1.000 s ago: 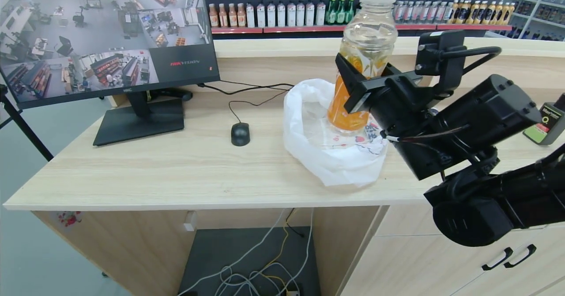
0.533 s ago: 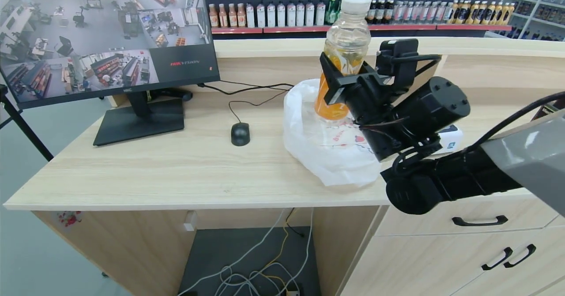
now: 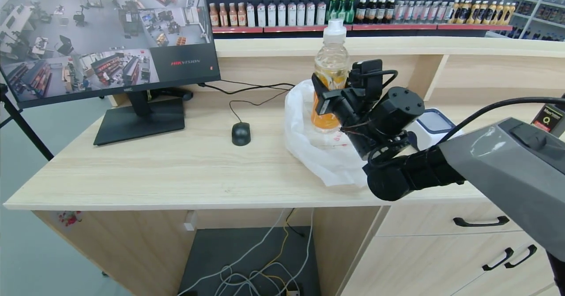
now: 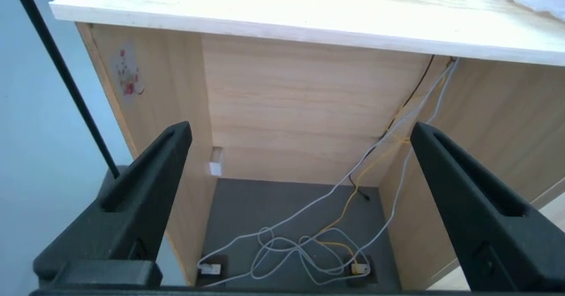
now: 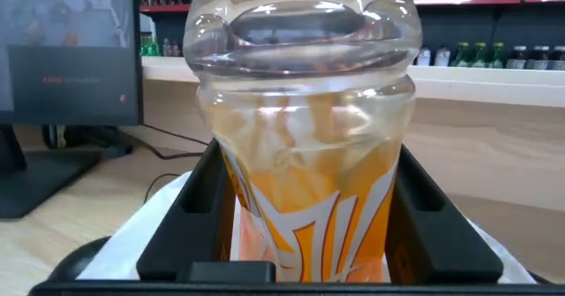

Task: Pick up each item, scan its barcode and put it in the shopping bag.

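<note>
The right hand is clamped on a clear bottle of orange drink. Its two black fingers press the bottle's sides low down, on the orange label. The bottle stands upright with its white cap on top. Its bottom end is right at the open mouth of the white plastic shopping bag, which sits on the wooden worktop. I cannot tell if the bottle touches the bag.

Just beside the bag, on the robot's right, is a white scanner, partly hidden by the arm. A black mouse and a monitor sit on the worktop to the left of the bag.

The left hand is down low in front of the worktop. Its fingers are wide apart and hold nothing. It faces loose cables on the floor underneath.
</note>
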Tool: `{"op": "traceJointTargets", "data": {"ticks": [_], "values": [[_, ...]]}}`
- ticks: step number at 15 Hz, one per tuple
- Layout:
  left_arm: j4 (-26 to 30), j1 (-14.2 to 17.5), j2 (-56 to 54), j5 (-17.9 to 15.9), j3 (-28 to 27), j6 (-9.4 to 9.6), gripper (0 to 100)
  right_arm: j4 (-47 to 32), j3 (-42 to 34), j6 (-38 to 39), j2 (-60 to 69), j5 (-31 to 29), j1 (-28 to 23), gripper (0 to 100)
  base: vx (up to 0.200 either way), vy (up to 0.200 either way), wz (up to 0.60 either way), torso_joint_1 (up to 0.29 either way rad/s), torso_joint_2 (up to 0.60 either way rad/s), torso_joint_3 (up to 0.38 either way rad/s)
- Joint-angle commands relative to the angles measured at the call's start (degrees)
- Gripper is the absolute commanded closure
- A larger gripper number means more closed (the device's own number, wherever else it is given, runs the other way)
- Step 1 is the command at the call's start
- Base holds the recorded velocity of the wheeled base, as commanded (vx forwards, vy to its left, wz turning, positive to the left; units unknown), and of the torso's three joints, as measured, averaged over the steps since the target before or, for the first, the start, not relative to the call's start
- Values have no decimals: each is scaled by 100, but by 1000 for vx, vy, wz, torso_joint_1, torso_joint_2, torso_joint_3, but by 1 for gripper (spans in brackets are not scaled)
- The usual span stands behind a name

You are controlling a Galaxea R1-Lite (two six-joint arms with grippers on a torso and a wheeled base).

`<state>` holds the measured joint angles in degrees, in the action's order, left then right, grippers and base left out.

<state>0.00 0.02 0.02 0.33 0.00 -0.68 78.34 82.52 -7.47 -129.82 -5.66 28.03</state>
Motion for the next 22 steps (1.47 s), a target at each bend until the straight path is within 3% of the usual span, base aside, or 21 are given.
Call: {"op": "traceJointTargets", "data": {"ticks": [1,8,22], "values": [[0,6,-2,2,0,-2,0,-91,142,9,-175,-14,-104,100,0,0,0,0,0,0],[0,6,-2,2,0,-2,0,-838,1021,202,-483,-23,-96,100,0,0,0,0,0,0],[0,6,-2,2,0,-2,0,-908,871,475,-852,-164,-87,100,0,0,0,0,0,0]]}}
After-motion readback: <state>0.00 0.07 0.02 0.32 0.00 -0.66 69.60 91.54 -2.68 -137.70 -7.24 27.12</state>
